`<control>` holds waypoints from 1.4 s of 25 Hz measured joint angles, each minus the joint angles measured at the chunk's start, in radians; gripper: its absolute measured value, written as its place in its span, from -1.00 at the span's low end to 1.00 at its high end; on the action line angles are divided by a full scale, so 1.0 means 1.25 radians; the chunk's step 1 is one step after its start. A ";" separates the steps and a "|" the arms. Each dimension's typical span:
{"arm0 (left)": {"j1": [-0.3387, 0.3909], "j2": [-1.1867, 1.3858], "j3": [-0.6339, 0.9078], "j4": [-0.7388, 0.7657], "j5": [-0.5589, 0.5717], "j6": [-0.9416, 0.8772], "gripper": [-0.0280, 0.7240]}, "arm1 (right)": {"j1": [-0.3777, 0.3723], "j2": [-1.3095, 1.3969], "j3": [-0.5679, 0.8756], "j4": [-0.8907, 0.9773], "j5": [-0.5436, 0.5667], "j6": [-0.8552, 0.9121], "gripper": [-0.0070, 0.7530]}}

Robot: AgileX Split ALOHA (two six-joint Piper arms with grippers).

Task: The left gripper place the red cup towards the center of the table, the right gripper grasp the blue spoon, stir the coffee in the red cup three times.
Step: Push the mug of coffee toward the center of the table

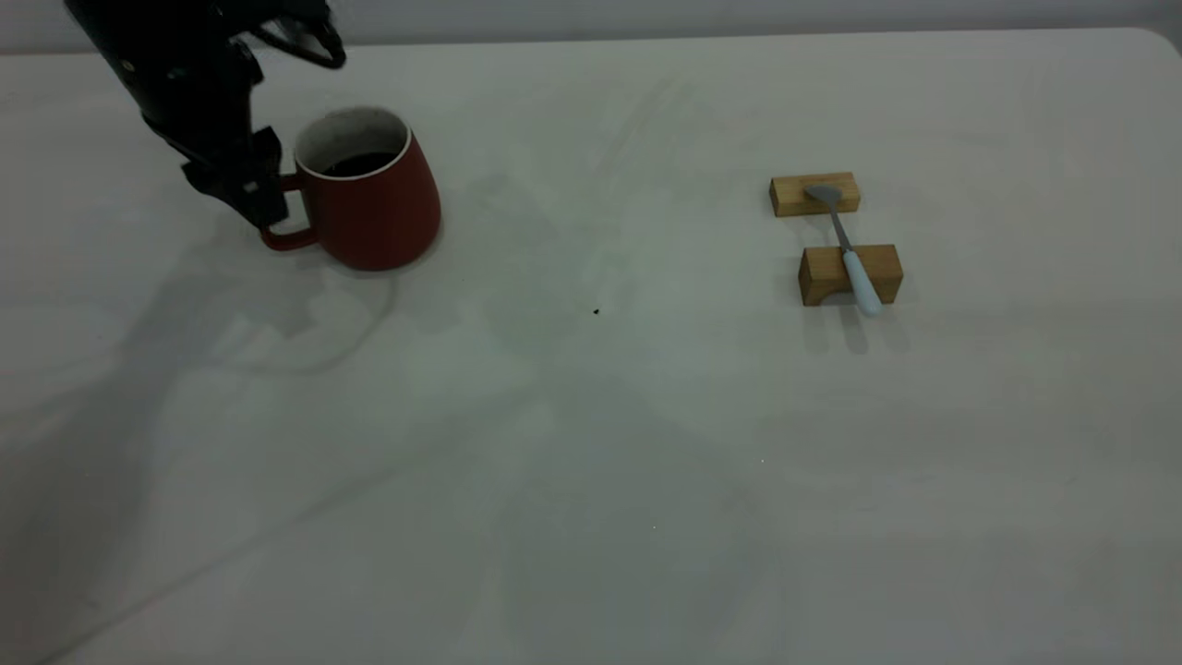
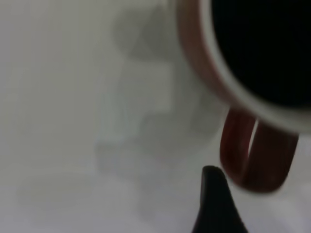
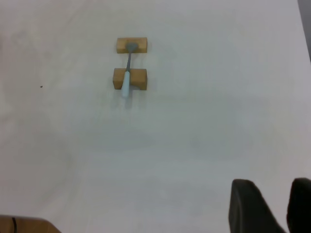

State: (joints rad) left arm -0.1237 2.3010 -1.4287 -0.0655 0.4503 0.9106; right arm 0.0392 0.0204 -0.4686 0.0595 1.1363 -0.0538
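Observation:
The red cup [image 1: 379, 217] stands at the far left of the table [image 1: 591, 462], with dark coffee [image 1: 358, 164] inside. My left gripper [image 1: 268, 205] is at its loop handle [image 2: 257, 165], open. In the left wrist view one black finger [image 2: 214, 199] sits just beside the handle with a thin gap; the other finger is out of frame. The blue spoon [image 1: 850, 254] lies across two wooden blocks at the right, also seen as the spoon [image 3: 127, 73] in the right wrist view. My right gripper [image 3: 273, 187] hangs open well away from it, holding nothing.
Two tan wooden blocks [image 1: 814, 194] [image 1: 826, 275] carry the spoon. A tiny black speck [image 1: 596, 311] marks the table's middle. The table's rounded corner [image 1: 1159, 42] is at the far right.

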 joint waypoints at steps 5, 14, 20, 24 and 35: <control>-0.012 0.029 -0.012 -0.017 -0.051 0.103 0.54 | 0.000 0.000 0.000 0.000 0.000 0.000 -0.36; -0.028 0.057 -0.014 -0.016 -0.113 0.280 0.54 | 0.000 0.000 0.000 0.000 0.000 -0.001 -0.36; -0.064 0.061 -0.014 -0.017 -0.122 0.309 0.54 | 0.000 0.000 0.000 0.000 0.000 -0.001 -0.36; -0.093 0.061 -0.014 -0.029 -0.129 0.310 0.54 | 0.000 0.000 0.000 0.000 0.000 0.000 -0.36; -0.187 0.062 -0.014 -0.127 -0.160 0.311 0.54 | 0.000 0.000 0.000 0.000 0.000 0.000 -0.36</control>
State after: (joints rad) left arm -0.3575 2.3784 -1.4464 -0.2245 0.2498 1.2989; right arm 0.0392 0.0204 -0.4686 0.0595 1.1363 -0.0539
